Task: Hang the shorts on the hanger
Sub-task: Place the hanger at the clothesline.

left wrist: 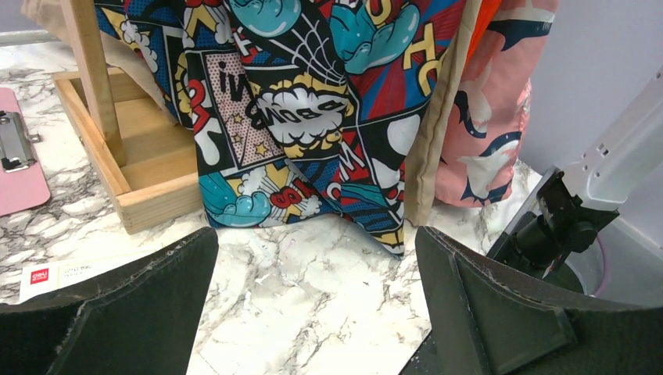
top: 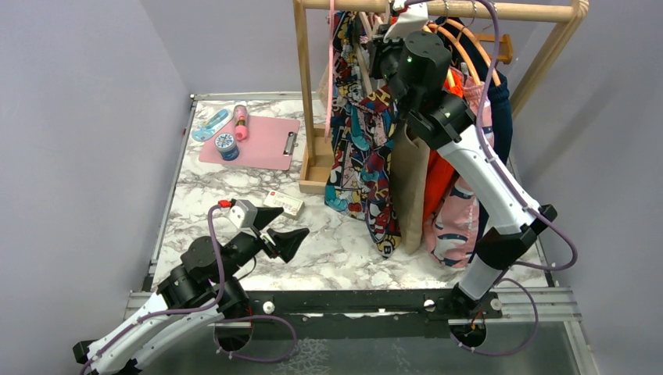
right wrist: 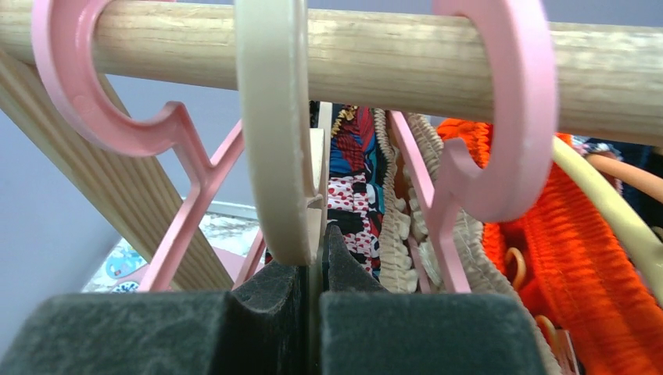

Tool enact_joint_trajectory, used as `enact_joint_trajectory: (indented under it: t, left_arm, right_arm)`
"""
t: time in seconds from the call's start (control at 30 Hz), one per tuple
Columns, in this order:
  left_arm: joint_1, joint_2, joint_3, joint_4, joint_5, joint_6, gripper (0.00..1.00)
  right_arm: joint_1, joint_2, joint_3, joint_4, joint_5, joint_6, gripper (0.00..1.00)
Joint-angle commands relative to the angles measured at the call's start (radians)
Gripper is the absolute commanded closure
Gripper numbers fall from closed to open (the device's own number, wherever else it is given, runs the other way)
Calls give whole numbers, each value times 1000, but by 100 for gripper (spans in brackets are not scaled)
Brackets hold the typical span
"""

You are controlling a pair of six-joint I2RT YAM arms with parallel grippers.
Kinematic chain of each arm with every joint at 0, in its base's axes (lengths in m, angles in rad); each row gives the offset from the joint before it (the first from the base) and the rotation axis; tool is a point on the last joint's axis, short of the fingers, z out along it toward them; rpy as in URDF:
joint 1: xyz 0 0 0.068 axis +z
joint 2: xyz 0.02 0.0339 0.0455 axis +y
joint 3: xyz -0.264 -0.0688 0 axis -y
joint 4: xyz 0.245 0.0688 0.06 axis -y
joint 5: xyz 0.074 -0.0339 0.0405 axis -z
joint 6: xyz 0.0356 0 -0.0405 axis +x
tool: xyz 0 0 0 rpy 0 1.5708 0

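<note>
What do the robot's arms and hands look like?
The left arm and right arm are white shells with black joints, trailed by purple cables. The right arm carries a small green light. The left hand and right hand each have two black wedge-shaped fingers, rough like foam.
</note>
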Motion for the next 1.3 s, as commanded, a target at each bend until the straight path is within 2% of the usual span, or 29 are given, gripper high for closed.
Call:
enact_joint_trajectory:
  t: [0.0, 0.23, 1.0, 1.07, 1.2, 1.27]
  left_arm:
    - [1, -10, -4, 5, -23, -6, 1]
    - [1, -11, -6, 7, -24, -3, 1]
    - [1, -3, -4, 9, -15, 5, 1]
    - [1, -3, -4, 10, -14, 5, 1]
    - [1, -7, -4, 9, -12, 4, 1]
    - [1, -10, -5, 10, -12, 4, 1]
  right_arm:
    - [-8, 26, 79, 82, -31, 31, 99]
    - [-22, 84, 140, 49, -33, 43, 99]
    - [-32, 107, 131, -151, -131, 131, 97]
    - [-32, 109, 136, -162, -134, 134, 92]
    - [-32, 93, 146, -187, -172, 149, 63]
    - [-32, 71, 153, -201, -207, 165, 52]
